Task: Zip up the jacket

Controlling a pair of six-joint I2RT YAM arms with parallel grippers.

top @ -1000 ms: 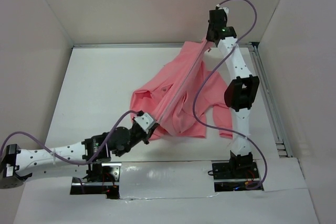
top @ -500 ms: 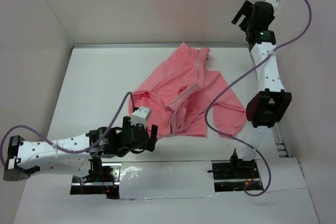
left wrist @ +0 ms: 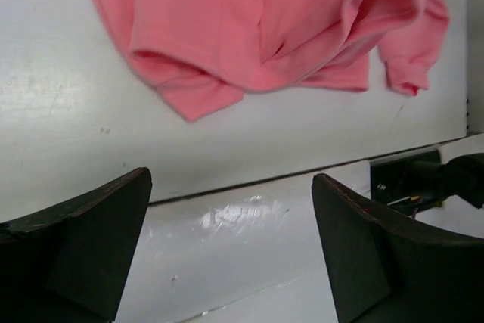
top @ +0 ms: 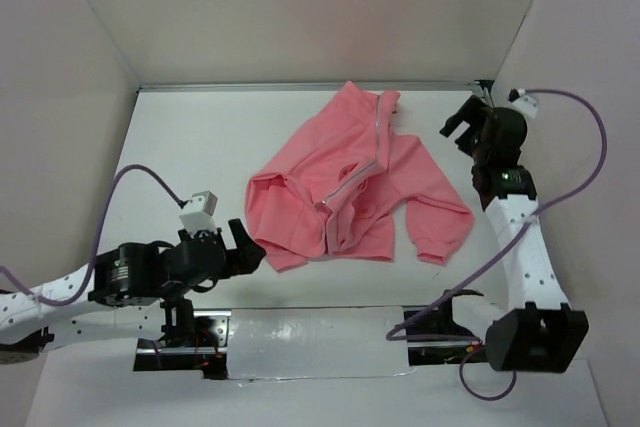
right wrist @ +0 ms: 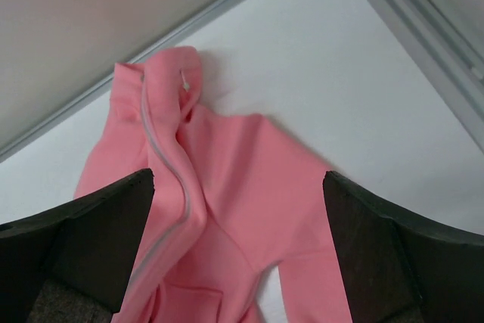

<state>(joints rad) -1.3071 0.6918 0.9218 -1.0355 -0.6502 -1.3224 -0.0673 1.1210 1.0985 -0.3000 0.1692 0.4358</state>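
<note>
release on both sides: soft salmon-pink fabric jacket [top: 350, 182] no longer stretched, lying rumpled on the white desk [top: 190, 147], pale zipper [top: 366, 155] seemingly closed. left end effector [top: 248, 247] and right end effector [top: 460, 119] wide open, empty, pulled clear.

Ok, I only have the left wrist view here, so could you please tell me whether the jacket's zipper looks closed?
Observer: In the top view the zipper reads as one joined light line from the collar to mid-front. Lower down the jacket is bunched, so I cannot tell there.
Operator: Thank you. Where is the right gripper?
Observer: The right gripper hangs open to the right of the collar, apart from the fabric.
Operator: And how does the jacket lie?
Observer: Diagonally, with the collar toward the far wall and the hem toward the near edge of the table.
</note>
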